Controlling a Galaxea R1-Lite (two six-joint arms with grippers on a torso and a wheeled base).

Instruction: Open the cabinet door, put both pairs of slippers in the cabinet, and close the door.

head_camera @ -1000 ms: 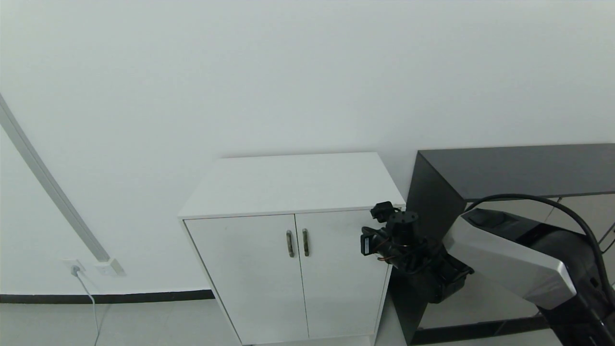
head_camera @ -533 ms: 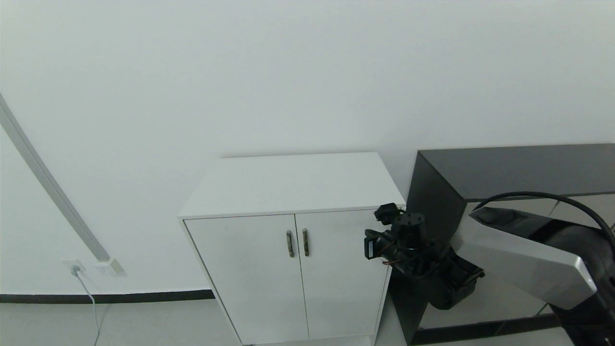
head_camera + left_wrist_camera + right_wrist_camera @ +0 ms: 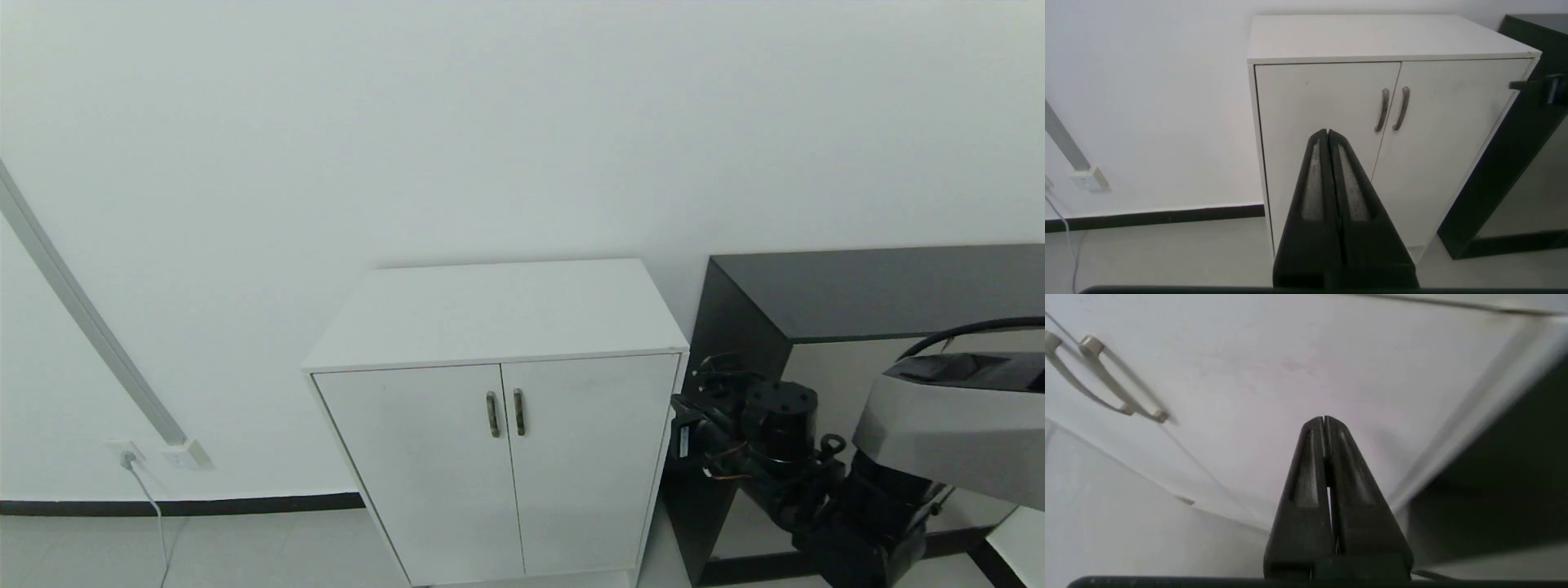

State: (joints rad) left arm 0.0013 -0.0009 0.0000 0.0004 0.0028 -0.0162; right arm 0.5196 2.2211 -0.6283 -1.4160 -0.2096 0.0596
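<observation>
We are seeing one white cabinet (image 3: 498, 314) with two doors (image 3: 420, 465) and two handles (image 3: 492, 413), one black cabinet (image 3: 882, 286), one wall socket (image 3: 122, 452).

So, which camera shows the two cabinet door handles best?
The left wrist view: both handles face it, whole, on the shut doors. The head view shows them from above. The right wrist view shows them close, one partly cut off.

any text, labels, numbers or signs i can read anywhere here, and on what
None: no word, number, label or sign can be read.
The white cabinet, its two handles and the dark cabinet look unmarked.
The wall socket is too small to tell.
</observation>
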